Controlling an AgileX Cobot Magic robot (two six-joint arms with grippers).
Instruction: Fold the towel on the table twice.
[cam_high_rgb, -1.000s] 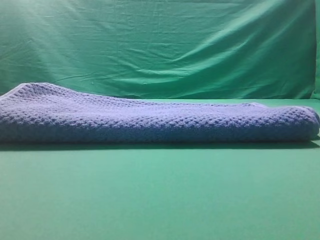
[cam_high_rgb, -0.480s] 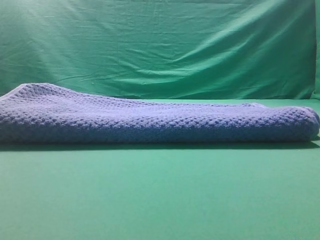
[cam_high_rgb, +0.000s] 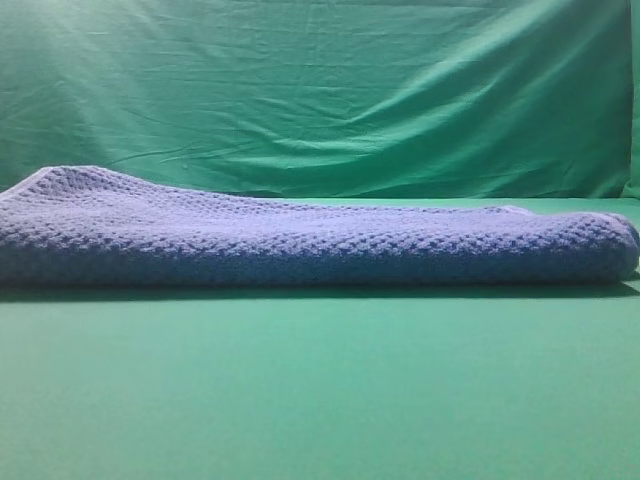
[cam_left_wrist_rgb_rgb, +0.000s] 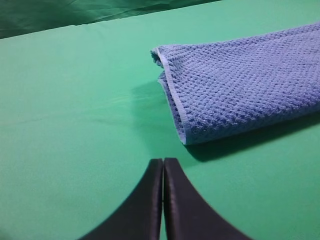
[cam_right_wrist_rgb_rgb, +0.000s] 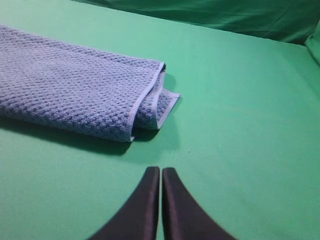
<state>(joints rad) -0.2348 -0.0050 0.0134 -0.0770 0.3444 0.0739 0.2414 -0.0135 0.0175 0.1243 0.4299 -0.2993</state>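
Observation:
The blue-grey waffle-weave towel (cam_high_rgb: 300, 240) lies folded in a long band across the green table (cam_high_rgb: 320, 390). Its left end with the pale hem shows in the left wrist view (cam_left_wrist_rgb_rgb: 240, 90), its right end with layered hems in the right wrist view (cam_right_wrist_rgb_rgb: 75, 85). My left gripper (cam_left_wrist_rgb_rgb: 163, 162) is shut and empty, above bare table a short way in front of the towel's left end. My right gripper (cam_right_wrist_rgb_rgb: 161, 171) is shut and empty, above bare table in front of the towel's right end. Neither gripper shows in the exterior view.
A wrinkled green backdrop cloth (cam_high_rgb: 320, 90) hangs behind the table. Bare green table surface lies in front of the towel and beside both its ends (cam_left_wrist_rgb_rgb: 65, 110) (cam_right_wrist_rgb_rgb: 250, 100).

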